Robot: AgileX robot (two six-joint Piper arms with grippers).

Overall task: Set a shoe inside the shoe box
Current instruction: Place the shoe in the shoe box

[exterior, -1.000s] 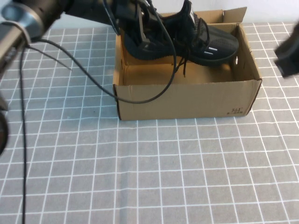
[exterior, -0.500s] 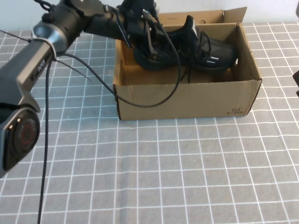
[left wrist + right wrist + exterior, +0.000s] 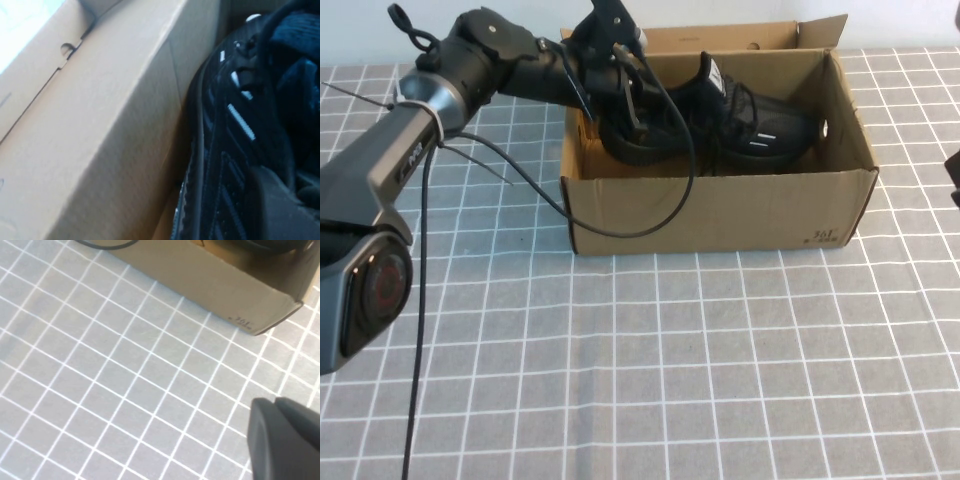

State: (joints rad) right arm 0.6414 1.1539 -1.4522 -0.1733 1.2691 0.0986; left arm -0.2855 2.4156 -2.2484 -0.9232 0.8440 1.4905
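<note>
The black shoe [image 3: 750,125] lies inside the brown shoe box [image 3: 720,215], toe toward the right wall, white dashes showing on its side. My left gripper [image 3: 620,100] reaches over the box's left wall and is shut on the shoe's heel end. In the left wrist view the shoe [image 3: 225,145] presses close to the cardboard wall [image 3: 100,140], with my left gripper [image 3: 292,202] against its collar. My right gripper [image 3: 287,440] is shut on nothing, above the mat in front of the box's printed corner [image 3: 240,320]. In the high view only a sliver of it [image 3: 954,180] shows at the right edge.
The box's flap lid [image 3: 740,38] stands open at the back. A black cable [image 3: 620,225] hangs from the left arm over the box's front left corner. The grey checked mat [image 3: 670,370] covers the table in front of the box.
The left gripper has lowered the shoe from above the box rim down into the box. The right arm has pulled back to the right edge.
</note>
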